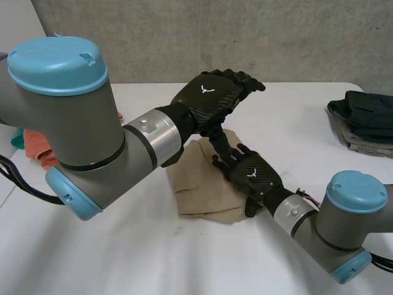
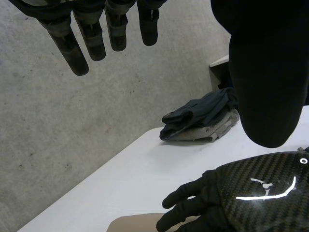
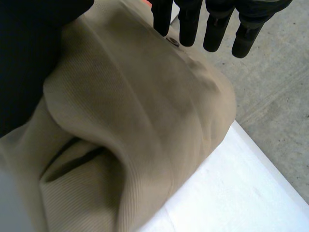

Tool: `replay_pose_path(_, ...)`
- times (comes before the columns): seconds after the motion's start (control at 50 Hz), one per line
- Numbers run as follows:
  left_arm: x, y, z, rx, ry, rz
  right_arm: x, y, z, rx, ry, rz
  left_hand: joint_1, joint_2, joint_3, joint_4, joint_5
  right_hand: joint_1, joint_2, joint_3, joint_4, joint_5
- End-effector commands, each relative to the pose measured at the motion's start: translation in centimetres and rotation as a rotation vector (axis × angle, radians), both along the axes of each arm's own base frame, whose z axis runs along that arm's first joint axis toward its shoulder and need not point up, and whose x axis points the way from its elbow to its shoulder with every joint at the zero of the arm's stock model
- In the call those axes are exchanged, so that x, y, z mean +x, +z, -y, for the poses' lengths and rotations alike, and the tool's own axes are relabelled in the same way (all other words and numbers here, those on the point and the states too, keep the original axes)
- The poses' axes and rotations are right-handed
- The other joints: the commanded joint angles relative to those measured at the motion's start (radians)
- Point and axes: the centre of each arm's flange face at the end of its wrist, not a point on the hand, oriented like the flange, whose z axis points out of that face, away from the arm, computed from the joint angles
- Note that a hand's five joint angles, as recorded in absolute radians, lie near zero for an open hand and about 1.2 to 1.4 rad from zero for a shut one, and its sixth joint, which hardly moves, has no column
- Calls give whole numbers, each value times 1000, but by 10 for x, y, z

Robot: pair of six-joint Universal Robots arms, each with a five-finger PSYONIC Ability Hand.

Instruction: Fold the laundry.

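A tan folded garment (image 1: 206, 184) lies on the white table (image 1: 123, 258) in the middle. My right hand (image 1: 249, 174) rests on its right side with straight fingers, palm down over the tan garment (image 3: 145, 125). The right hand's fingers (image 3: 215, 29) reach toward a small button on the cloth. My left hand (image 1: 212, 95) hovers open above the garment's far edge, fingers straight and holding nothing. From the left wrist, the left hand's fingers (image 2: 91, 38) hang in the air over the right hand (image 2: 251, 193) and a bit of the tan garment (image 2: 133, 223).
A pile of folded dark and grey clothes (image 1: 363, 120) lies at the table's right edge; the same pile of folded clothes (image 2: 200, 121) lies beyond my left fingertips. Orange and teal cloth (image 1: 34, 144) lies at the left, behind my left arm. The table's far edge (image 1: 307, 85) meets a grey wall.
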Motion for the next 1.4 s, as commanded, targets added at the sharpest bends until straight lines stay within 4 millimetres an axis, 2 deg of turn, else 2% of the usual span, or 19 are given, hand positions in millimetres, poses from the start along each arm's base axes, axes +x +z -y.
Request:
replay_pose_path(0.02,-1,0,1,-9,0,-8,10,5,2,-29,14,21,17,1,9,4,-13,171,170,169,168,171)
replay_pose_path(0.26,0,-2,0,-2,0,-2,26,6,6,-45,26,43,17,1,9,4,-13,218,216,216,215,218)
replay_pose_path(0.34,0,-3,1,0,2,-2,27,6,13,-56,-9,44,17,1,9,4,-13,602,601,600,599,602)
replay_pose_path(0.36,0,-3,1,-2,2,-2,26,8,17,-69,-39,54,17,1,9,4,-13,966,965,964,964,966)
replay_pose_path(0.38,1,-2,1,-2,3,-2,26,9,18,-74,-46,59,20,4,12,7,-10,1042,1041,1041,1040,1042)
replay_pose_path(0.4,1,-2,1,-2,3,-2,27,14,23,-90,-68,84,20,4,12,7,-10,1170,1169,1168,1168,1170)
replay_pose_path(0.54,5,2,6,-11,20,-9,29,40,43,-132,-124,198,20,4,12,7,-10,1171,1170,1170,1169,1171)
replay_pose_path(0.7,10,14,7,-36,29,-28,29,106,80,-215,-161,397,20,4,12,7,-10,1171,1170,1170,1169,1171)
replay_pose_path(0.76,10,17,6,-40,29,-33,5,133,109,-268,-231,457,20,4,12,7,-10,1171,1170,1170,1169,1171)
replay_pose_path(0.78,10,17,6,-42,29,-33,-17,150,130,-306,-277,487,20,4,12,7,-10,1171,1170,1170,1169,1171)
replay_pose_path(0.86,10,17,5,-41,26,-34,-68,183,171,-379,-356,534,20,4,12,7,-10,1171,1170,1170,1169,1171)
replay_pose_path(0.92,9,16,4,-39,23,-32,-95,191,193,-412,-374,542,20,4,12,7,-10,1171,1170,1170,1169,1171)
replay_pose_path(1.0,9,12,2,-28,20,-24,-163,176,234,-425,-453,508,20,4,12,7,-10,1171,1170,1170,1169,1171)
replay_pose_path(1.02,9,11,1,-25,20,-22,-194,168,247,-433,-497,488,20,4,12,7,-10,1171,1170,1170,1169,1171)
replay_pose_path(1.06,9,8,0,-18,17,-16,-220,157,257,-430,-528,473,20,4,12,7,-10,1171,1170,1170,1169,1171)
replay_pose_path(1.16,9,5,0,-9,17,-10,-273,101,280,-377,-558,423,20,4,12,7,-10,1171,1170,1170,1169,1171)
replay_pose_path(1.18,9,4,0,-8,17,-9,-289,80,285,-350,-551,405,20,4,12,7,-10,1171,1170,1170,1169,1171)
replay_pose_path(1.28,8,0,1,-1,17,-3,-313,16,286,-273,-480,355,23,7,15,10,-7,1171,1170,1170,1169,1171)
replay_pose_path(1.4,8,0,1,-5,15,-6,-328,23,280,-312,-484,335,23,7,15,10,-7,1171,1170,1170,1169,1171)
